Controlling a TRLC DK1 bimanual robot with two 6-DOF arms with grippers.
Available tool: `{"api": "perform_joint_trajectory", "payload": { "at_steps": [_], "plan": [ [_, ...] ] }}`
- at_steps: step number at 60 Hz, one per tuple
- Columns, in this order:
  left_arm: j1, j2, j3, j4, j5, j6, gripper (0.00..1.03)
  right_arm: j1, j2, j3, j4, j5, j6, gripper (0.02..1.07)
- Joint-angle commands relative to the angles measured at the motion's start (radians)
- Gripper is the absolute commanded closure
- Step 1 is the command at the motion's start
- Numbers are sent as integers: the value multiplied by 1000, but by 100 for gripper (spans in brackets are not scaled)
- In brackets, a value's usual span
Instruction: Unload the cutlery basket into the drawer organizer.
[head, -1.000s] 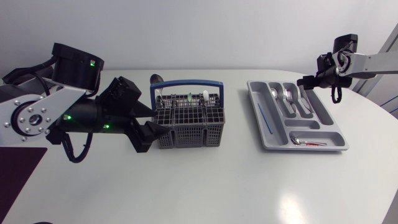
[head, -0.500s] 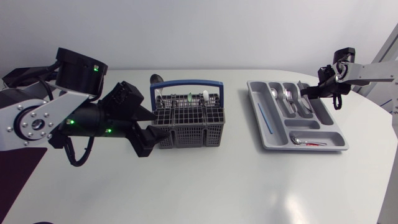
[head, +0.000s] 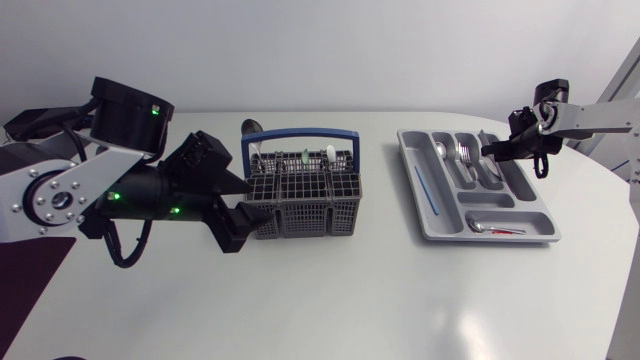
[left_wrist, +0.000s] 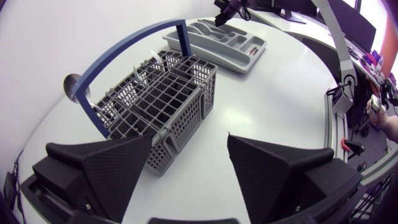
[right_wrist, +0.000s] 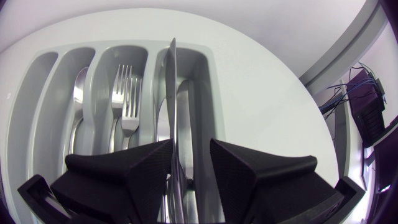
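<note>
While the right gripper (right_wrist: 191, 146) is partly open around a knife (right_wrist: 173, 93), the blade points ahead over one slot of the organizer (right_wrist: 211, 68), with forks (right_wrist: 127, 99) in the next slot. The left gripper (left_wrist: 189, 146) is spread wide and holds nothing, just beside the basket (left_wrist: 161, 93). Cutlery (head: 305, 155) stands upright inside.

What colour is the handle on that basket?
The handle is blue; the head view shows it best.

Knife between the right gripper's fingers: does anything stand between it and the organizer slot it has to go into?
Nothing visible does. The knife between the right gripper's fingers already leans in the organizer slot beside the forks; only cutlery lying flat in it is beneath.
</note>
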Motion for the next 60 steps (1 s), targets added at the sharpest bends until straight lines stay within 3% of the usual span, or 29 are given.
{"api": "perform_joint_trajectory", "payload": {
  "at_steps": [1,8,14,25,51,53,54,57,60],
  "plan": [
    [-9,21,-10,8,-5,7,10,10,36,-25,-14,-4,-12,61],
    [-8,19,-10,7,-7,7,10,18,45,-29,-11,-4,-15,61],
    [-8,19,-10,7,-7,7,10,21,59,-20,-13,-4,-18,71],
    [-12,19,-10,7,-7,4,10,20,71,-31,-17,-4,-19,101],
    [-32,19,-10,8,-18,1,10,4,-5,-176,43,3,-38,101],
    [-31,19,-11,8,-19,1,10,9,-18,-195,72,16,-44,95],
    [-29,18,-10,8,-19,1,10,12,-28,-199,79,22,-44,70],
    [-29,18,-10,7,-19,1,10,17,-45,-202,82,22,-41,41],
    [-29,15,-8,7,-21,1,10,20,-82,-218,95,22,-41,28]
  ]
}}
